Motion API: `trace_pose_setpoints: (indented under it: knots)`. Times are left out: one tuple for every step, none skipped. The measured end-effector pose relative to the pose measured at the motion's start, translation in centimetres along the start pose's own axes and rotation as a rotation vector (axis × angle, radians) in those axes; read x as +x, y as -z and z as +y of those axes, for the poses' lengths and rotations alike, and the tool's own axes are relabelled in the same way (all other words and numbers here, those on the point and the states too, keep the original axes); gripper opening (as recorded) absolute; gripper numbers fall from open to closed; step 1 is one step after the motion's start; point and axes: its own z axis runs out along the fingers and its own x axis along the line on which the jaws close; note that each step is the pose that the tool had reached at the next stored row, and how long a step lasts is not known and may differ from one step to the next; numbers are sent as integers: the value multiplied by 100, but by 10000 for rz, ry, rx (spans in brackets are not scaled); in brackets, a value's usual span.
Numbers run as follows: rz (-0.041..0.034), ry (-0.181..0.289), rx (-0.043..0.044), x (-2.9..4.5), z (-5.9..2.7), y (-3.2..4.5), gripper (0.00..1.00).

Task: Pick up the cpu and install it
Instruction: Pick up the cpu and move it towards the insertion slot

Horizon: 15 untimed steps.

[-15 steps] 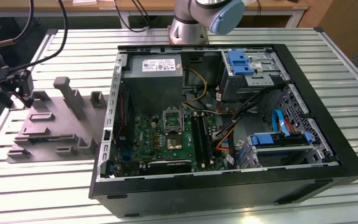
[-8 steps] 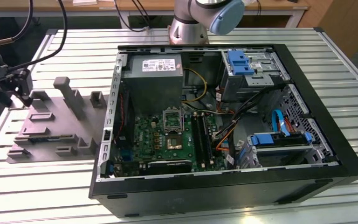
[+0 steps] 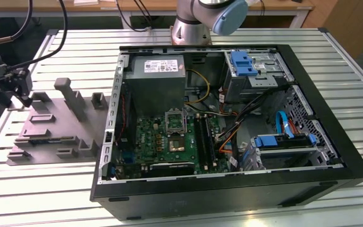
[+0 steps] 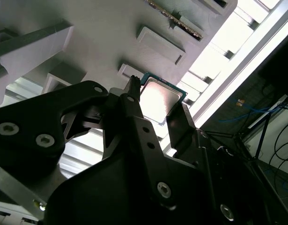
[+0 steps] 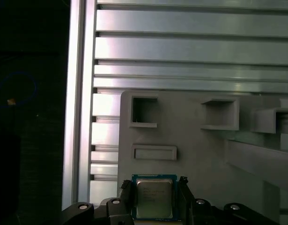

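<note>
Tool (image 5: pixel 154 183) clenched on cpu (image 5: pixel 153 199) at grey tray (image 5: pixel 195 150); pick step, next move calls for a level lift toward socket (image 3: pixel 176 142).

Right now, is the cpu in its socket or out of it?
Out. In both wrist views the cpu sits between the fingers of the gripper at the grey tray, outside the computer case.

On my screen the exterior view is bright and even, lit from above. The table (image 3: pixel 49 194) shines pale, and the computer case (image 3: pixel 355 165) is shadowy inside. In the second wrist view I see the gripper (image 4: pixel 158 98) as a black shape against white glare, and the cpu (image 4: pixel 163 96) top glows. The first wrist view goes black past the table edge.
</note>
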Motion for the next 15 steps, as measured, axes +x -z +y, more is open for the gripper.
trace_pose_setpoints:
  knots:
    - [0,0,0,0,0,3,47]
    - [-1,0,0,0,0,5,47]
    - [0,0,0,0,0,9,47]
    - [2,0,1,0,1,15,47]
    - [1,0,1,0,1,19,47]
    - [-1,0,-1,0,1,22,47]
    - [-1,0,0,0,1,26,47]
    - [1,0,0,0,1,31,47]
    - [2,0,1,0,1,37,47]
    - [0,0,0,0,2,40,47]
    - [-1,0,-1,0,2,42,47]
    - [-1,0,-1,0,2,45,47]
    - [-1,0,0,0,2,47,47]
    - [0,0,0,0,2,50,47]
    - [0,0,0,0,2,52,47]
